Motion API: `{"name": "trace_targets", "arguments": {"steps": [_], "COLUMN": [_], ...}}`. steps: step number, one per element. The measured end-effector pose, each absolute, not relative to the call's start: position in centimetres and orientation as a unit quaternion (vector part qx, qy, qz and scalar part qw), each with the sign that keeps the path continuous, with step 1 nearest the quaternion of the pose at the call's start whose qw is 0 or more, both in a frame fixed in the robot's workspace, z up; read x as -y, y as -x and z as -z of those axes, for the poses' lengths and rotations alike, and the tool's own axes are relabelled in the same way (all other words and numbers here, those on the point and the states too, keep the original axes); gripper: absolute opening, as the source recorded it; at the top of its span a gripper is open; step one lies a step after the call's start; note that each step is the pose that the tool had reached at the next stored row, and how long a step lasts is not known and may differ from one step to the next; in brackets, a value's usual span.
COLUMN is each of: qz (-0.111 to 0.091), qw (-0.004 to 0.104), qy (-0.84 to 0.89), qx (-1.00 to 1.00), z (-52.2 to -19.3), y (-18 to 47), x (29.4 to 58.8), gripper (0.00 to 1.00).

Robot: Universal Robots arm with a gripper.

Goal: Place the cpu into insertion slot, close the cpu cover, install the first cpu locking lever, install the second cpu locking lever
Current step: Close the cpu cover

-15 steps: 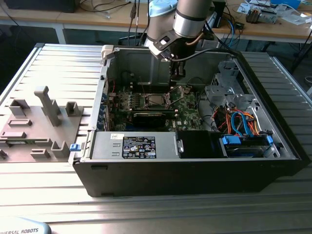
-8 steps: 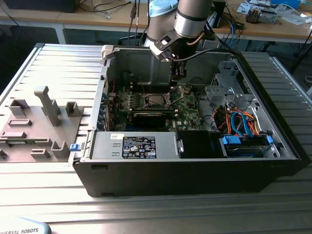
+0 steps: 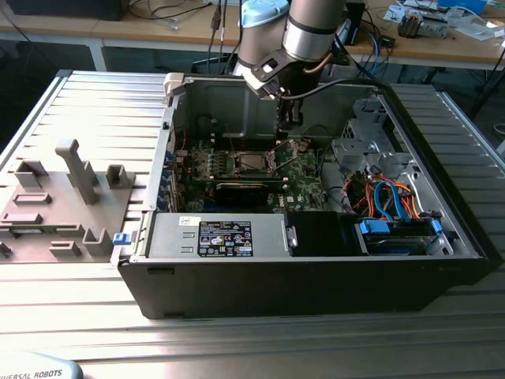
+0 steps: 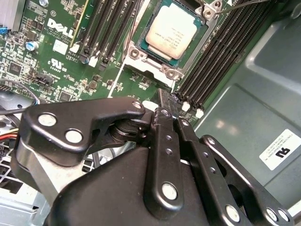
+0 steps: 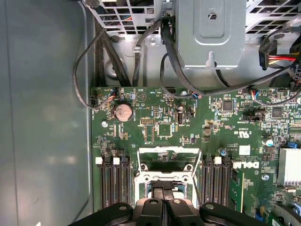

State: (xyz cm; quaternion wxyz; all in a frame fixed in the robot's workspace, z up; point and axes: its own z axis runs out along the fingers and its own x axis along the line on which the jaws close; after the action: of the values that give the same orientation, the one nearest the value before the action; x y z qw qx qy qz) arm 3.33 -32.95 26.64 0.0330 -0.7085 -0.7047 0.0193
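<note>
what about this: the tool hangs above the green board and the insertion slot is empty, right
Not empty: the second wrist view shows the cpu lying in the insertion slot, silver top up. The tool does hang above the green board.

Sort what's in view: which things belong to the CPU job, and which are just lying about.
For the job:
cpu, seated in the insertion slot
cpu cover, open, not over the cpu
pincer, shut, close above the slot

Just lying about:
memory slots
coin battery
blue cables
power supply
grey fixtures
</note>
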Motion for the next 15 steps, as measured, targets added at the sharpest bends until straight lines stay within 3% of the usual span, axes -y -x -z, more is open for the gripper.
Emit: {"name": "trace_targets", "arguments": {"steps": [15], "qz": [-0.019], "qw": [0.033], "qy": [0.708], "qx": [0.705], "z": [-26.61], "y": [-3.67], "x": [32.95], "gripper": [0.11]}}
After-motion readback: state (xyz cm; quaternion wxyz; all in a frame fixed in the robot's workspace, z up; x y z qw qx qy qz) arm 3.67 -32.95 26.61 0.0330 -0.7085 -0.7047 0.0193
